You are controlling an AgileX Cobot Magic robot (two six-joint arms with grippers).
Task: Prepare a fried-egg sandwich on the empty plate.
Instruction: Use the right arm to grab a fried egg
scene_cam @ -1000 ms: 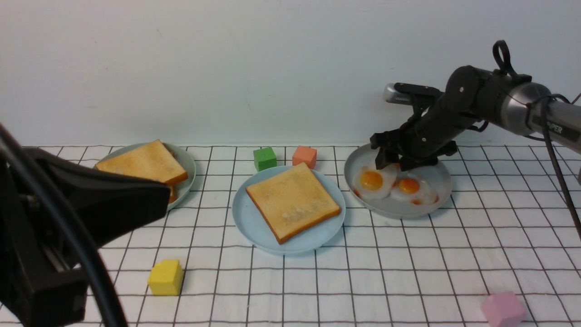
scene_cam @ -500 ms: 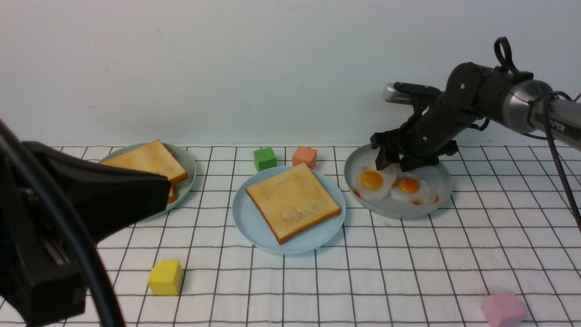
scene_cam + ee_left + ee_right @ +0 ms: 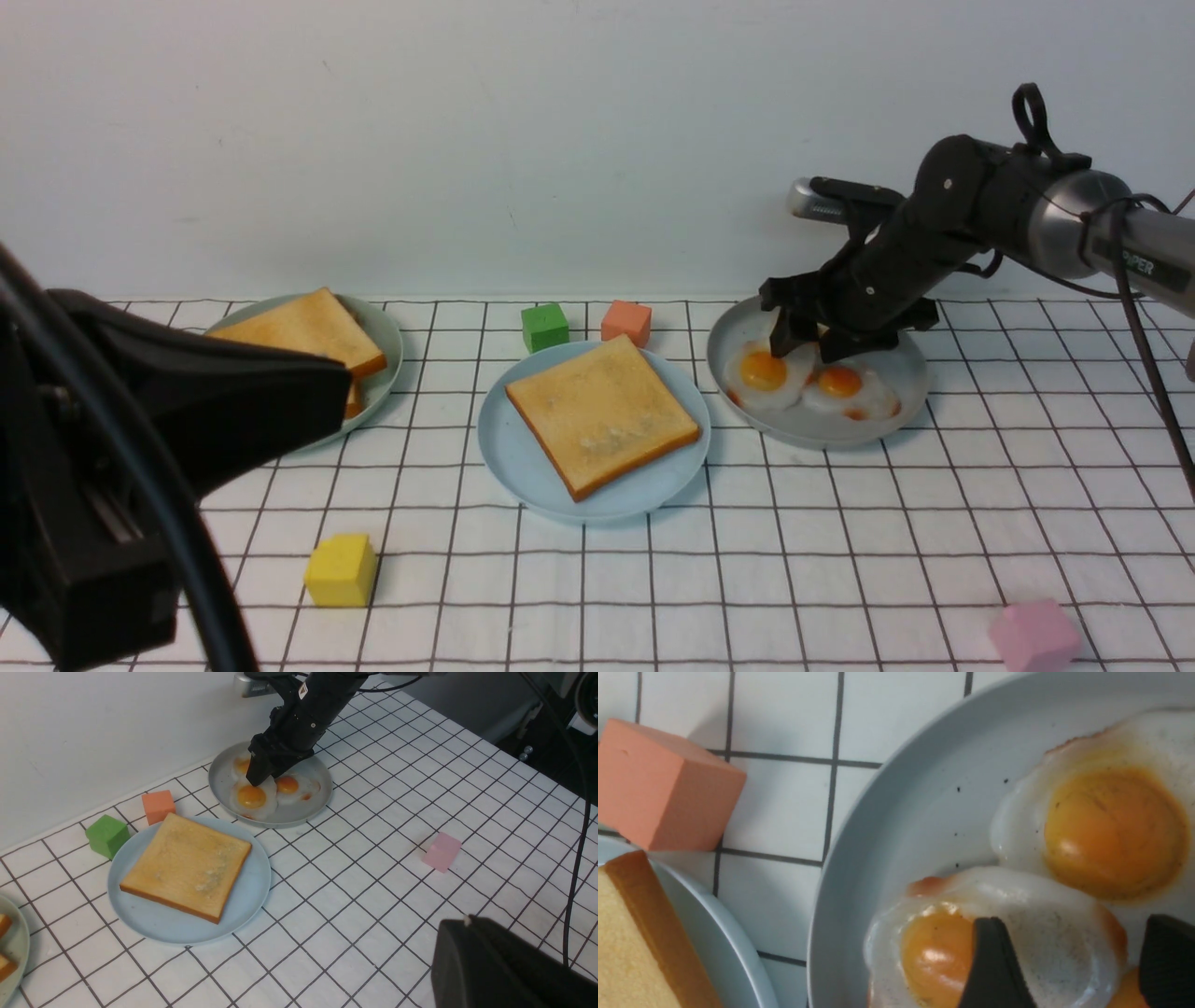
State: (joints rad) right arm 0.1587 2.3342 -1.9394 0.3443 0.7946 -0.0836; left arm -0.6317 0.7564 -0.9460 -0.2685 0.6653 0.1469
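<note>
The light blue plate (image 3: 523,467) sits mid-table with one toast slice (image 3: 602,415) on it, also seen as plate (image 3: 154,924) and toast (image 3: 187,865) in the left wrist view. No assembled fried-egg sandwich is in view. My right gripper (image 3: 808,343) is open low over the grey plate (image 3: 822,429). Its fingers (image 3: 994,961) straddle the white of one fried egg (image 3: 1045,933), with another egg (image 3: 1115,830) beside it. My left gripper (image 3: 467,921) is shut on nothing, raised at the near left, away from the food.
A pale green plate (image 3: 385,359) with toast slices (image 3: 299,331) stands at the back left. Foam blocks lie around: green (image 3: 544,326), salmon (image 3: 625,322), yellow (image 3: 342,570), pink (image 3: 1033,637). A wall closes off the table's far edge.
The right wrist has shifted slightly above the eggs, with its jaws still open. The left arm has hardly moved.
</note>
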